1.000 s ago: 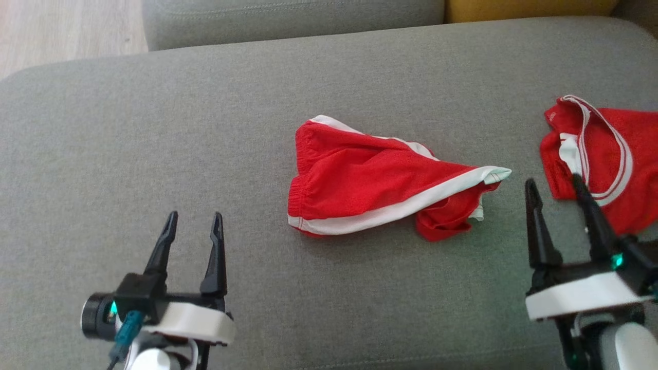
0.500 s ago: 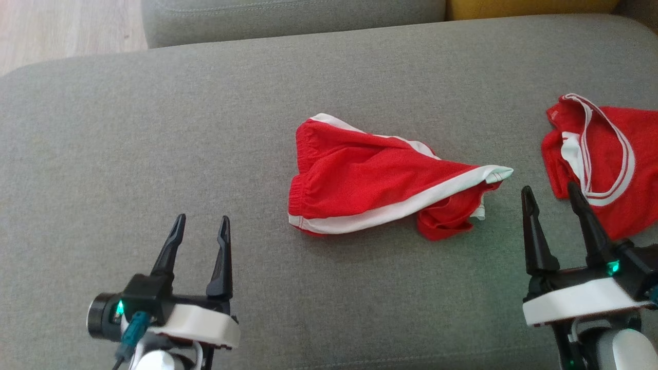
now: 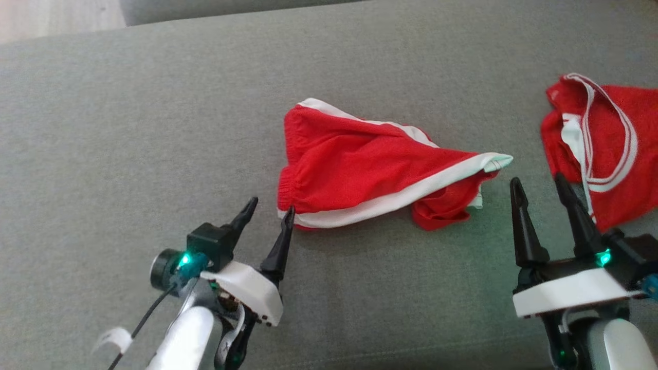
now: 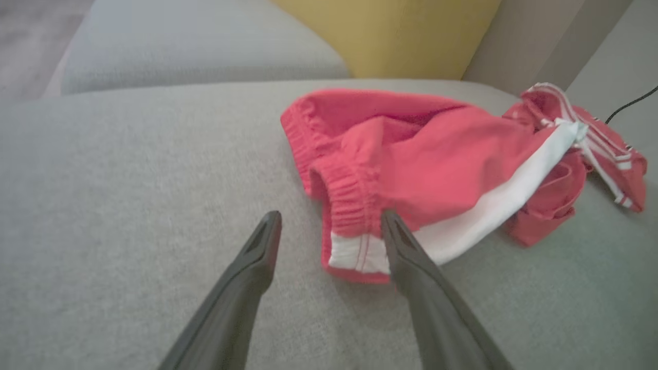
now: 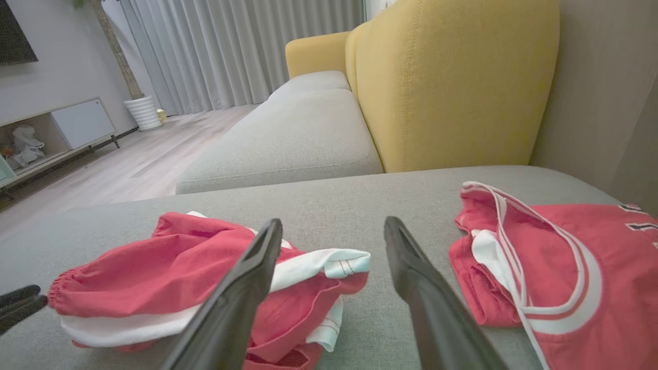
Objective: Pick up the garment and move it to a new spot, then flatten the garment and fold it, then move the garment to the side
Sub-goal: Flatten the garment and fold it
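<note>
**Both grippers open beside the red shorts on the sofa**

Head view, with both wrist views. The red shorts (image 3: 370,174) lie crumpled in the middle of the grey sofa cushion (image 3: 128,128), resting on the fabric and held by neither arm. Their elastic waistband faces left. A white side stripe (image 3: 390,204) runs along the near edge from the near-left corner to a pointed white tip at the right, and a bunched red fold sits under that right end. The left gripper (image 3: 272,205) is at the near-left corner of the shorts, its two dark fingers spread and empty, angled toward the far right. In the left wrist view the waistband corner lies between and just beyond the fingertips (image 4: 395,234), one of which overlaps the cloth; whether it touches cannot be told. The right gripper (image 3: 537,179) stands near the right end of the shorts, its fingers likewise parted with nothing between them. It points at the strip of bare cushion that separates the shorts from a red jersey (image 3: 606,139) with white trim. The jersey lies at the right edge of the cushion, apart from the shorts. Farther off, the right wrist view shows a yellow backrest (image 5: 452,77), a second grey seat (image 5: 293,139), a pale wooden floor (image 5: 128,169) and grey curtains (image 5: 231,46)
</note>
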Tool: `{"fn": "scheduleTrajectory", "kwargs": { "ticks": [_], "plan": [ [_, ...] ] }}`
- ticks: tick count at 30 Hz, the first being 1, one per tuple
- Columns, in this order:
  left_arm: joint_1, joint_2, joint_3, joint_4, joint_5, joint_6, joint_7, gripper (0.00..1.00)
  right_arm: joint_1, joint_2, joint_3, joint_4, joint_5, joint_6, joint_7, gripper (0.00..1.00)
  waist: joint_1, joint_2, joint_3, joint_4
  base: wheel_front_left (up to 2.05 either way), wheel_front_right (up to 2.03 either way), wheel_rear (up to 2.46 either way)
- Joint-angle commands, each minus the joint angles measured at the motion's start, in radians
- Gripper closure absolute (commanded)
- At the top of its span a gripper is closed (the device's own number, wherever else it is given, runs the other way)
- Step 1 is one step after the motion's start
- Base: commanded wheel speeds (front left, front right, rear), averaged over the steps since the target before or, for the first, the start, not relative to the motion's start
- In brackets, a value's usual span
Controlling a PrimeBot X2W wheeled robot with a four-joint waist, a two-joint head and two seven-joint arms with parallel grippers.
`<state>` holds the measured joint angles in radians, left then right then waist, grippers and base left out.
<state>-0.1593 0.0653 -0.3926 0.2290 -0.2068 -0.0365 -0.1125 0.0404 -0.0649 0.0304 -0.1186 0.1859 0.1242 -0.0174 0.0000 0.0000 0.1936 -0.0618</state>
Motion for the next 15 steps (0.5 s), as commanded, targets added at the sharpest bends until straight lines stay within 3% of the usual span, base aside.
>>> {"fn": "scheduleTrajectory", "kwargs": {
  "ticks": [1,7,8,9,15],
  "plan": [
    [-0.029,0.002,0.025,-0.016,-0.006,-0.003,0.004,0.0,-0.033,-0.002,0.023,-0.029,0.008,0.007,-0.003,0.0,0.0,0.0,0.012,-0.015,0.0,0.0,0.0],
    [-0.068,-0.005,0.011,0.075,-0.055,-0.022,0.023,0.0,-0.039,-0.001,0.015,0.001,0.021,0.007,-0.009,0.0,0.0,0.0,0.032,-0.035,0.0,0.0,0.0],
    [-0.073,-0.005,0.009,0.08,-0.057,-0.023,0.019,0.41,-0.039,-0.001,0.012,0.005,0.025,0.007,-0.007,0.0,0.0,0.0,0.035,-0.037,0.0,0.0,0.0],
    [-0.083,-0.006,0.008,0.087,-0.062,-0.025,0.004,1.0,-0.042,0.0,0.006,0.016,0.031,0.007,-0.007,0.0,0.0,0.0,0.04,-0.037,0.0,0.0,0.0],
    [-0.107,-0.005,0.004,0.102,-0.06,-0.024,-0.02,1.0,-0.083,-0.021,0.01,0.096,0.059,0.007,0.002,0.0,0.0,0.0,0.053,-0.028,0.0,0.0,0.0]
  ]
}}
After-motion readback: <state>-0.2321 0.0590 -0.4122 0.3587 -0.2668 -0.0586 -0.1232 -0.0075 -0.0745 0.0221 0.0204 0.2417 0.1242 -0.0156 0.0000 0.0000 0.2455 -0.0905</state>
